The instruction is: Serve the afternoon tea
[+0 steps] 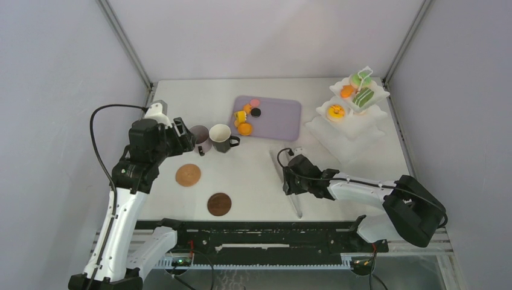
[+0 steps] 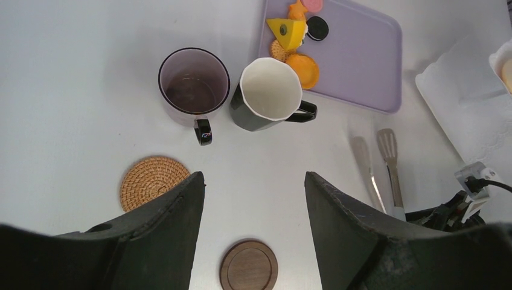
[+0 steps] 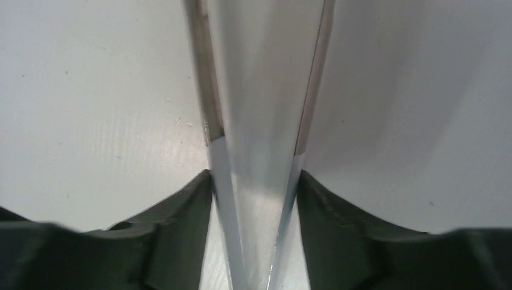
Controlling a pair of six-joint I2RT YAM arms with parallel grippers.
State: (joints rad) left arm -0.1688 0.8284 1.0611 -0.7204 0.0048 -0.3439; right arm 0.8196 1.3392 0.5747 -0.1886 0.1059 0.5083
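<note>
Right claw (image 3: 255,178) straddling the long white tongs (image 3: 259,109) on the table (image 1: 253,181); left claw (image 2: 253,181) hanging open, gripping nothing.
The overhead view is showing the white three-tier stand (image 1: 353,103) sitting far right, carrying sweets (image 1: 356,90), beside the lilac tray (image 1: 281,118) holding more. The left wrist view is showing the mauve mug (image 2: 194,84) and dark mug (image 2: 265,93) standing upright just beside each other, the mauve handle pointing toward the arms and the dark handle pointing right. The woven coaster (image 2: 151,181) and wooden coaster (image 2: 249,266) are lying nearer, bare. The right wrist view is showing only the tongs, their long axis running near to far.
</note>
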